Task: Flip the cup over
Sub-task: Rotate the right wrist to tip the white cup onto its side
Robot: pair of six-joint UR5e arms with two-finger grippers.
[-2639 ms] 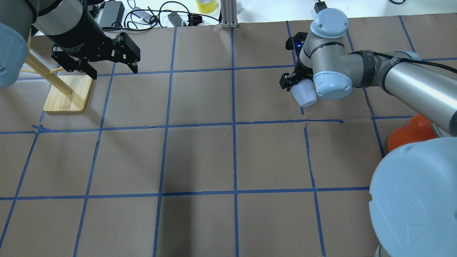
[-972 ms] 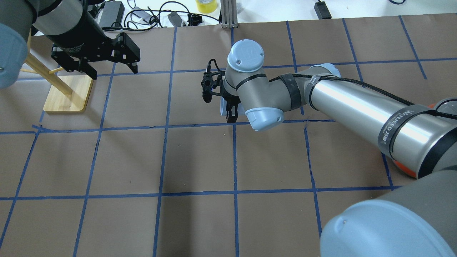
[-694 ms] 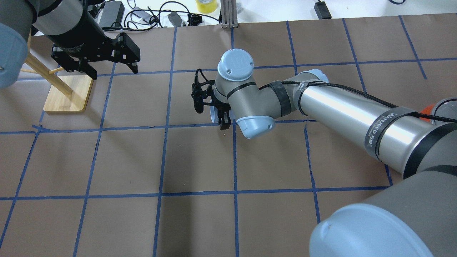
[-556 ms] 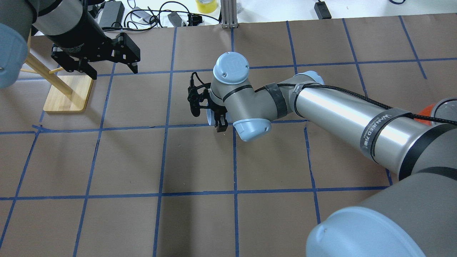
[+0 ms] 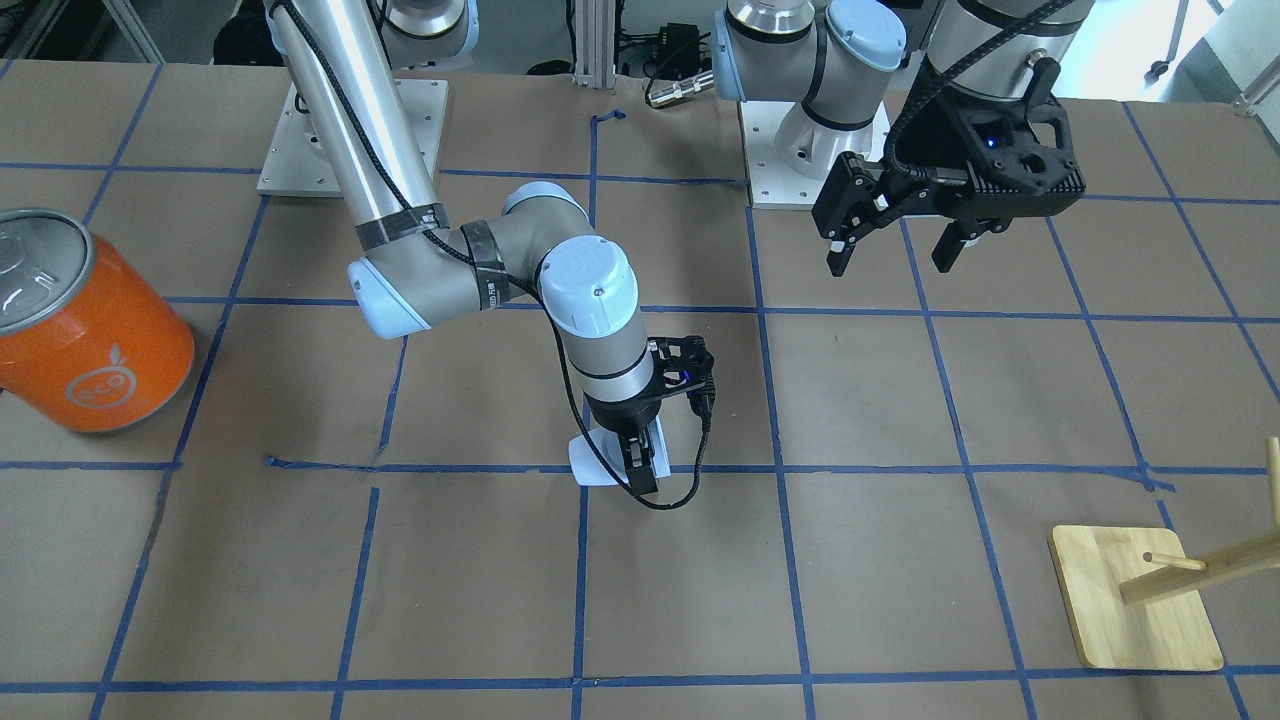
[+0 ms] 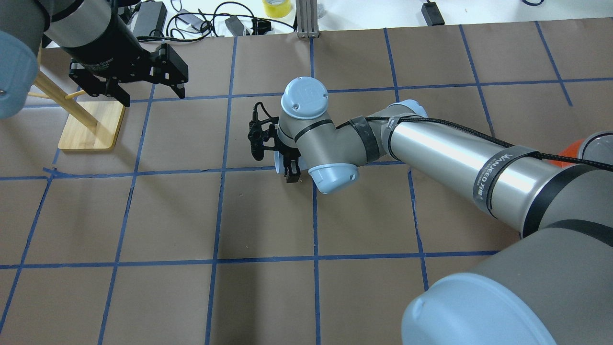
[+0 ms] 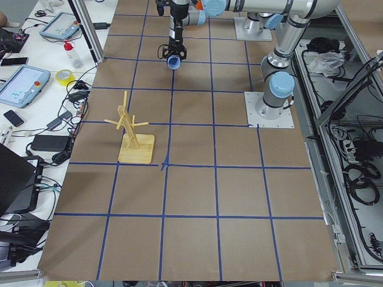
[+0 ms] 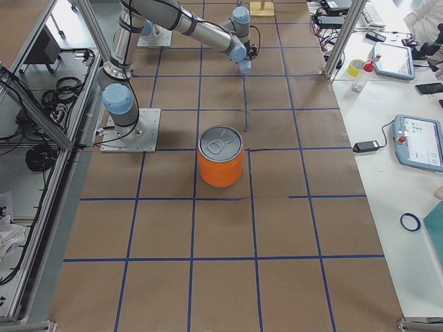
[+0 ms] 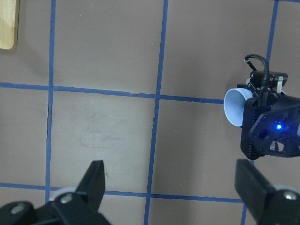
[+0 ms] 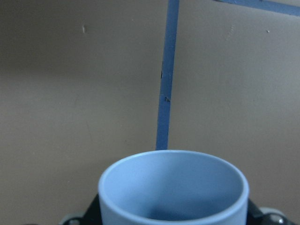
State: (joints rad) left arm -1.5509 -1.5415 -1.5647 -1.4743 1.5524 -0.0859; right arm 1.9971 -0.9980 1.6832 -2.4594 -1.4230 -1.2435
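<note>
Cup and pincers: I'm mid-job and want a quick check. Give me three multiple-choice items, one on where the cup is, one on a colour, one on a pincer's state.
1. Where is the cup?
A) gripped in the right pincer
B) lying loose with nothing touching it
C) out of every view

2. What colour is the body of the big can with the silver lid?
A) green
B) orange
C) black

3. What state is the left pincer in?
A) shut on the cup
B) open and empty
C) shut on nothing

Answers:
1 A: the front-facing view shows the right arm's pincer clamped on the cup's wall, and the right wrist view has the rim right at the camera.
2 B: the body is plainly orange in the front-facing and right side views.
3 B: its jaws stand wide apart with nothing between them.
</note>
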